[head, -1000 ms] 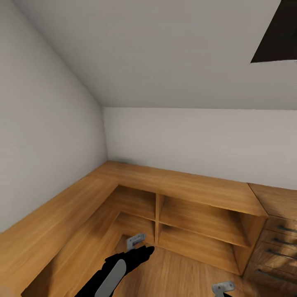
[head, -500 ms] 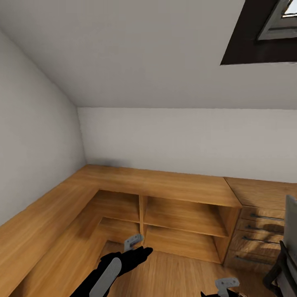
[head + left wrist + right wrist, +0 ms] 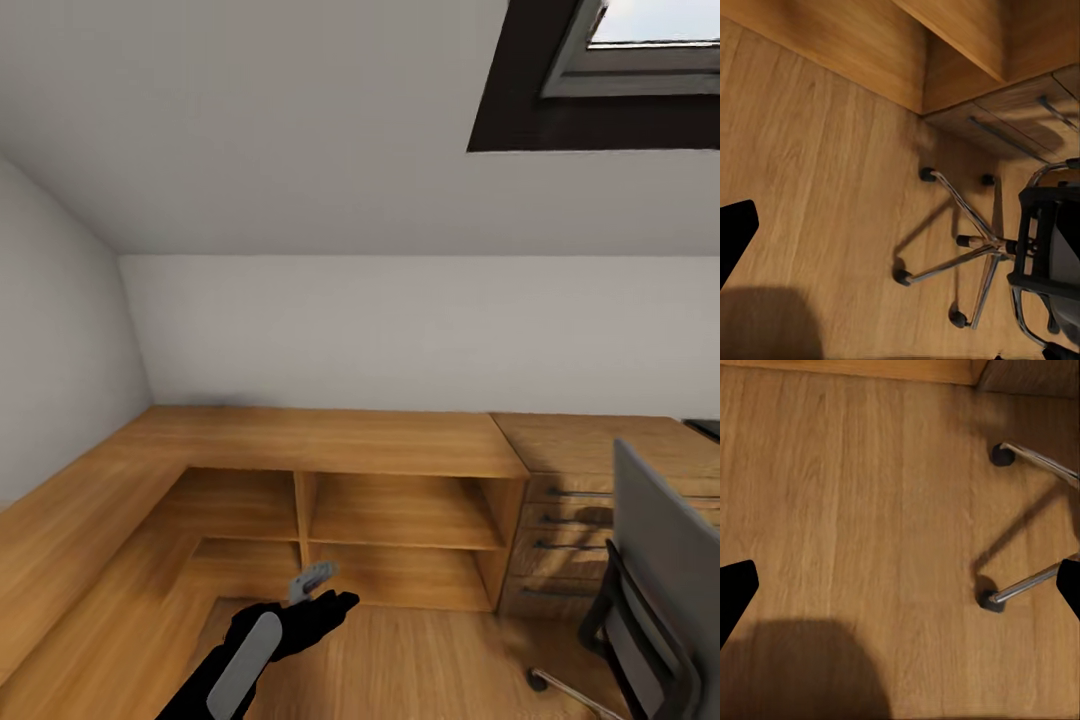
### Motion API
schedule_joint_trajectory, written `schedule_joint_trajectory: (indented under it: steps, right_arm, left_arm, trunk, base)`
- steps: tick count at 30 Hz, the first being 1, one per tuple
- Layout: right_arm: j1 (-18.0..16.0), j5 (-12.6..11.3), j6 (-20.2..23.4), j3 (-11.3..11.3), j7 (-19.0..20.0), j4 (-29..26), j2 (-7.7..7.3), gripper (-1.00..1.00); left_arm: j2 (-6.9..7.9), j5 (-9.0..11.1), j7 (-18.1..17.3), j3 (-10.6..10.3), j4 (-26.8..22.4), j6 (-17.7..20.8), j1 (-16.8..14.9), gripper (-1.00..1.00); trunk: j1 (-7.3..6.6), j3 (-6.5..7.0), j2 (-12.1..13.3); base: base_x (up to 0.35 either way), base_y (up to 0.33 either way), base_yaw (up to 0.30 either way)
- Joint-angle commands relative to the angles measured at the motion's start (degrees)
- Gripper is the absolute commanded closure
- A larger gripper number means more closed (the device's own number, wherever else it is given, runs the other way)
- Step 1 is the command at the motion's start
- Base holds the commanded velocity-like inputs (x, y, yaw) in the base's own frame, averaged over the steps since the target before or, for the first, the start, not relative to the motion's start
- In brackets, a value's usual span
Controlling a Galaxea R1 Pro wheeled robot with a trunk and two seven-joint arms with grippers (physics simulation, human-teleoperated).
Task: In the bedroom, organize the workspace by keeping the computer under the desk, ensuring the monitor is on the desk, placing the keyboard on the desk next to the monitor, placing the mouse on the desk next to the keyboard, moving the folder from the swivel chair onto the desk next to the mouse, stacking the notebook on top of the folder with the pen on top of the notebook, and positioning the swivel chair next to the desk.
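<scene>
From where I stand, the robot faces a corner of the grey-walled bedroom (image 3: 350, 330) under the sloped ceiling, with a dark-framed skylight (image 3: 600, 90) up to one side. Along the walls runs a low oak shelf unit (image 3: 400, 510) with open cubbies, and beside it an oak drawer chest with slim metal handles (image 3: 560, 545). The grey upholstered swivel chair with black armrests (image 3: 655, 590) stands at the right edge of the head view, close in front of the drawers; the left wrist camera looks down on its chrome star base with black casters (image 3: 967, 247) resting on the wood floor (image 3: 810, 195). The left gripper (image 3: 312, 585) hangs low in front of the shelves, carrying nothing that I can see; whether its jaws stand apart or together I cannot tell. The right gripper's state I cannot tell either, as the right wrist camera looks at floor boards and two chair legs. I would judge the sorting work hardly begun from here: the chair seat's contents are hidden, and the robot seems to be on its way, hands free.
</scene>
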Motion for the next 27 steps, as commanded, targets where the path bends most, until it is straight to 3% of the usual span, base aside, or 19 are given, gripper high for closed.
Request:
schedule_joint_trajectory:
  steps: [1,27]
  right_arm:
    - [-0.1,-0.3,-0.2,0.3,-0.5,0.3,0.1,-1.0]
    - [-0.2,0.0,-1.3,0.4,-0.4,0.9,0.4,-1.0]
  left_arm:
    - [0.03,0.6,0.4,0.0,-0.1,0.2,0.0,-1.0]
    - [0.26,1.2,-1.7,0.7,0.5,0.2,0.0,-1.0]
  trunk:
    - [0.23,-0.25,-0.5]
    - [5.94,-4.92,-10.9]
  base:
    - [0.0,0.0,-0.3]
    - [0.0,0.0,-0.3]
